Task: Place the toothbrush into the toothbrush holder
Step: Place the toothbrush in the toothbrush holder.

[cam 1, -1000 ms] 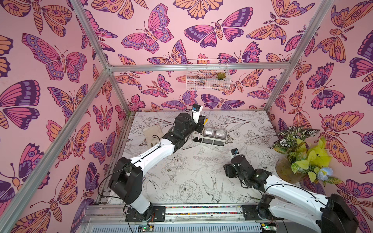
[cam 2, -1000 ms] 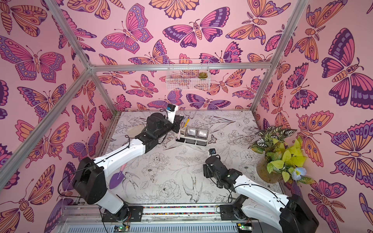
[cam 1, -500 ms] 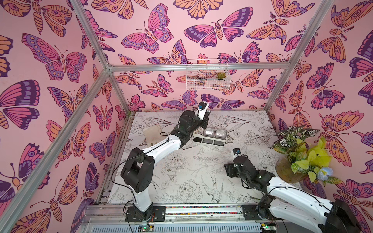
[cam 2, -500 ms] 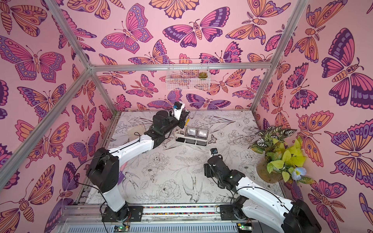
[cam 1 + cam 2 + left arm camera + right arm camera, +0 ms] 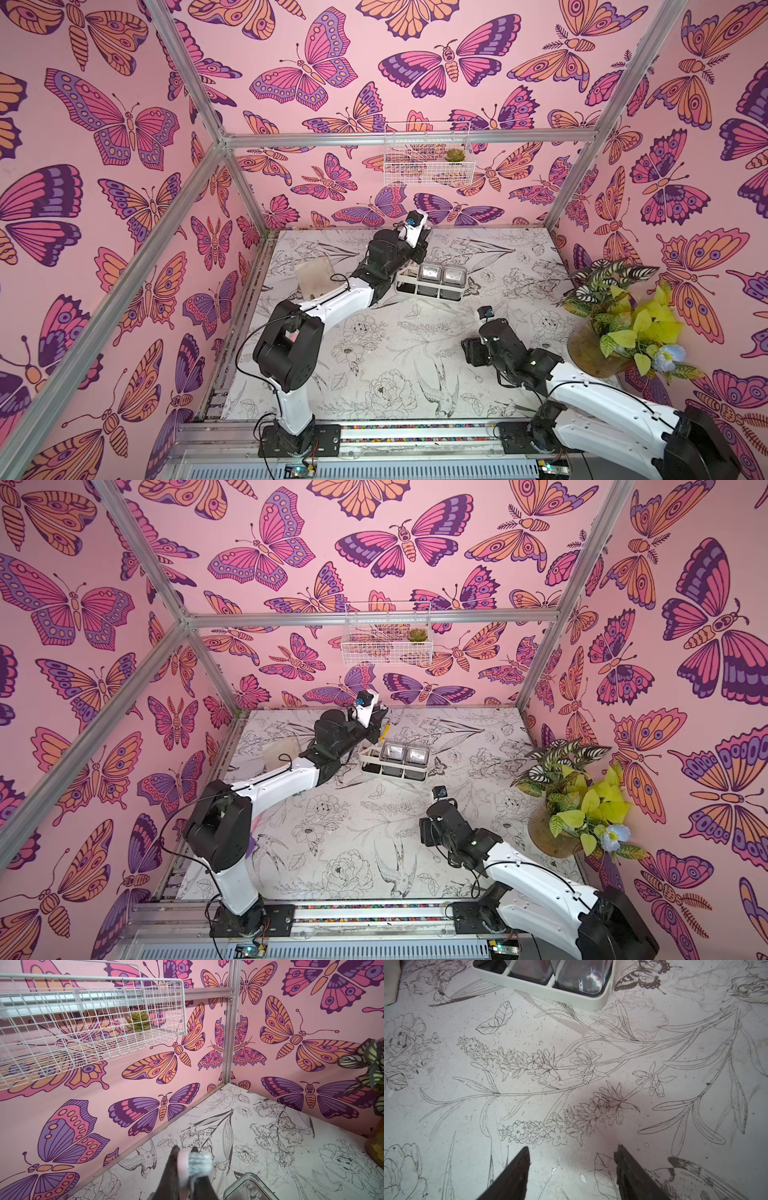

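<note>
Over at the far side of the table (image 5: 357,812), the left gripper (image 5: 185,1150) hangs by the slotted end of the toothbrush holder (image 5: 406,286), fingers pinched tight on the toothbrush (image 5: 199,1164) just under its head. Pink neck and pale bristles poke out between the tips in the left wrist view! A top view shows a yellow shaft (image 5: 385,732) slanting down toward those slots; whether it's this brush's handle, or already seated, I can't tell. Light, stiff, smooth plastic, this one: likely to pivot or slip in a two-finger pinch, so a hold on the flat neck, handle hanging, looks the sensible grip for threading a narrow slot. Meanwhile the right gripper (image 5: 572,1148) hovers low over bare table, fingers spread wide, nothing in them, holder well ahead of it.
</note>
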`<state>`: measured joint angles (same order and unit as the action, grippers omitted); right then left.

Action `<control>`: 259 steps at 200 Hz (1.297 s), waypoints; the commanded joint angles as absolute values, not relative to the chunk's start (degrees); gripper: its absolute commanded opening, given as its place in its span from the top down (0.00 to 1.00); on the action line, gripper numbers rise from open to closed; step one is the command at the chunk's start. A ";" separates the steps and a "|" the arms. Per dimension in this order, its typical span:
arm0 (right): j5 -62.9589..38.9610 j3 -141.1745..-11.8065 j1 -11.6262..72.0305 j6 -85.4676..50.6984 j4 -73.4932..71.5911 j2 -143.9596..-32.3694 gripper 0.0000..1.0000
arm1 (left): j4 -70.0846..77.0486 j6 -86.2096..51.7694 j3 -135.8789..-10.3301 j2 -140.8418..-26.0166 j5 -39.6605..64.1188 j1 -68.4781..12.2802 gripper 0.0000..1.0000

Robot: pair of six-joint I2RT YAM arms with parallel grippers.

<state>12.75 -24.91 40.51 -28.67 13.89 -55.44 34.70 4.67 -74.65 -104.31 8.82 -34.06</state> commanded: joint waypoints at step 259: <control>11.69 -26.02 39.59 -28.87 13.18 -58.97 0.33 | 43.85 1.40 -65.30 -110.62 7.83 -33.47 1.00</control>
